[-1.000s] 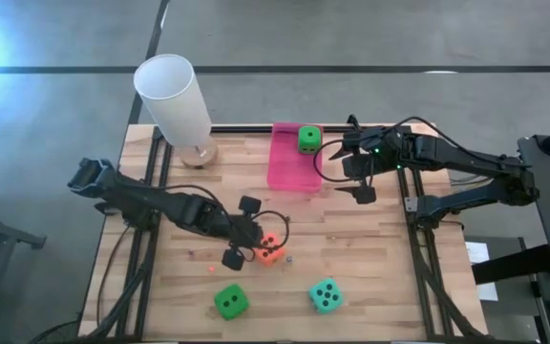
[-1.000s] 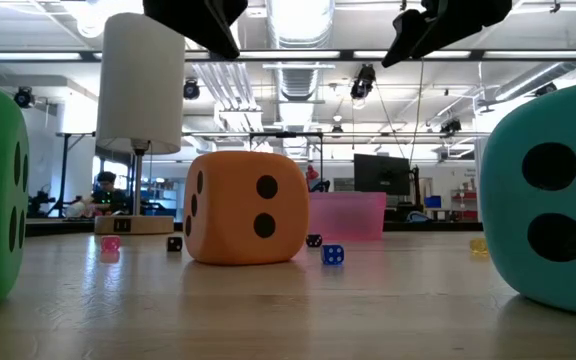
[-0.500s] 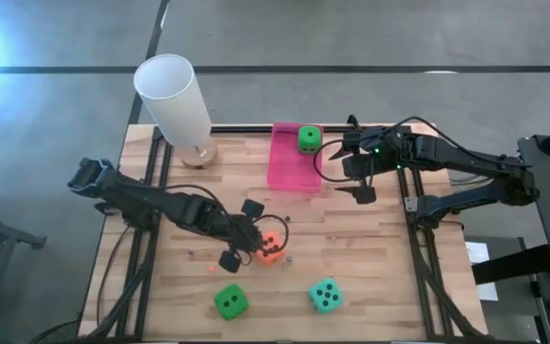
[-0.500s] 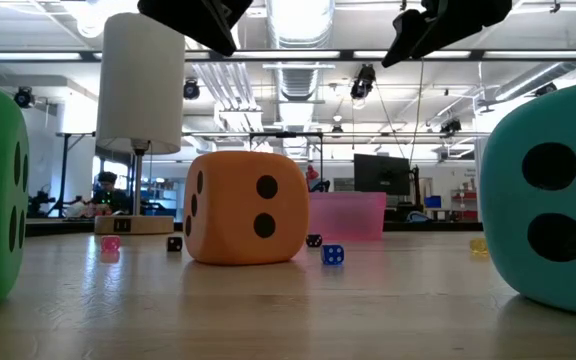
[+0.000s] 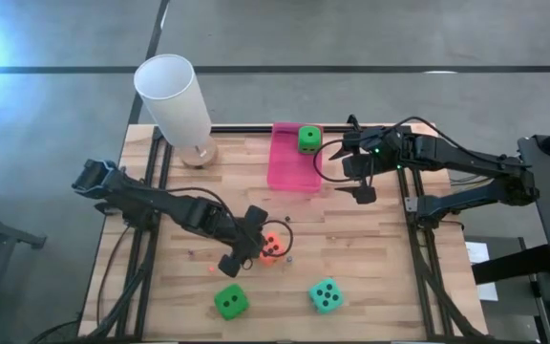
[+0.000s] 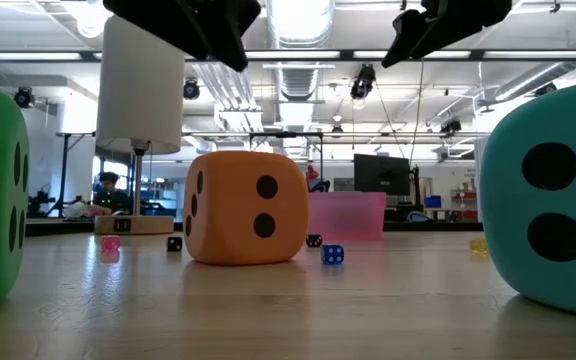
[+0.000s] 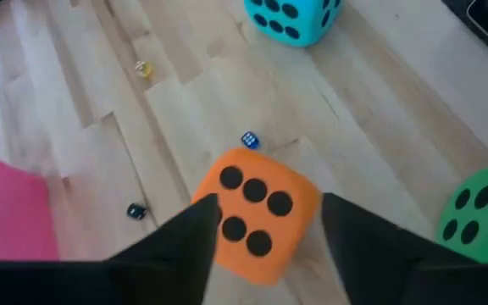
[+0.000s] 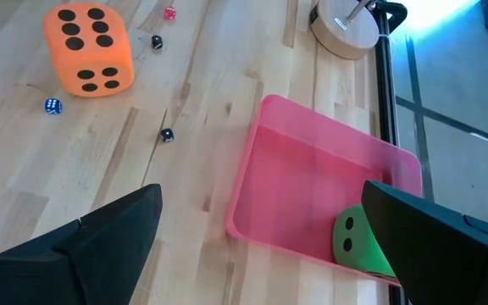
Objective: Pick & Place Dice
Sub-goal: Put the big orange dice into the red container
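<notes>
An orange-red die [image 5: 271, 247] rests on the wooden table near its middle. My left gripper [image 5: 246, 241] hangs above it, open. In the left wrist view its fingers [image 7: 185, 246] stand on either side of the die [image 7: 257, 216] without touching it. A green die [image 5: 230, 301] and a teal die [image 5: 326, 295] sit near the front edge. A second green die [image 5: 308, 139] lies in the far corner of a pink tray [image 5: 289, 162]. My right gripper [image 5: 356, 161] hangs open above the table, just right of the tray.
A tall white cylinder on a round wooden base [image 5: 175, 100] stands at the far left. Tiny dice lie around the orange one: blue [image 7: 249, 140], black [image 7: 135, 211], yellow [image 7: 145, 70]. Metal frame rails run along both table sides.
My left gripper has rolled about its wrist over the orange-red die, and its fingers have opened. The die has not moved. My right arm has kept still.
</notes>
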### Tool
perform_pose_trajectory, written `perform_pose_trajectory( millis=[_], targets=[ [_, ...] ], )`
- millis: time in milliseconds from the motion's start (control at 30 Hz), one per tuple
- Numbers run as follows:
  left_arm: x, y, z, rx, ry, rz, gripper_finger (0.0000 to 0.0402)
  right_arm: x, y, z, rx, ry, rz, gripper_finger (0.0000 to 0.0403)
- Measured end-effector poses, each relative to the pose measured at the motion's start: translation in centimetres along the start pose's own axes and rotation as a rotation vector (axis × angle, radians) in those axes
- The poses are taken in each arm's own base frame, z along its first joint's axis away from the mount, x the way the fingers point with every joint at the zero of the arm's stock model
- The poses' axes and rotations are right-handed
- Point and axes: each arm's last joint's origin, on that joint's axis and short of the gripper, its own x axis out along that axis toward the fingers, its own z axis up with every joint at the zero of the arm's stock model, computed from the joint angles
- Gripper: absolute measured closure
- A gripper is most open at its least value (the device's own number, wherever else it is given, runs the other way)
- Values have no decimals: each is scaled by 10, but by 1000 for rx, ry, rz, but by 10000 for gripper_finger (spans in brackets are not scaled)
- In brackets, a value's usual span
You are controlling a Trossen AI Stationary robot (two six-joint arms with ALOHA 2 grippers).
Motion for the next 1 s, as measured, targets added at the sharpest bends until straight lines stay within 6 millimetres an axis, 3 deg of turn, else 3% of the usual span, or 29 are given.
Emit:
perform_pose_trajectory(
  millis=[200, 400, 1000],
  targets=[
    [14, 1, -2, 10, 33, -11, 76, 0, 0, 0, 0, 0, 1, 3],
    [17, 2, -3, 56, 39, -36, 11, 0, 0, 0, 1, 0, 0, 3],
    [45, 18, -2, 208, 149, -78, 3, 0, 0, 0, 1, 0, 0, 3]
  ],
)
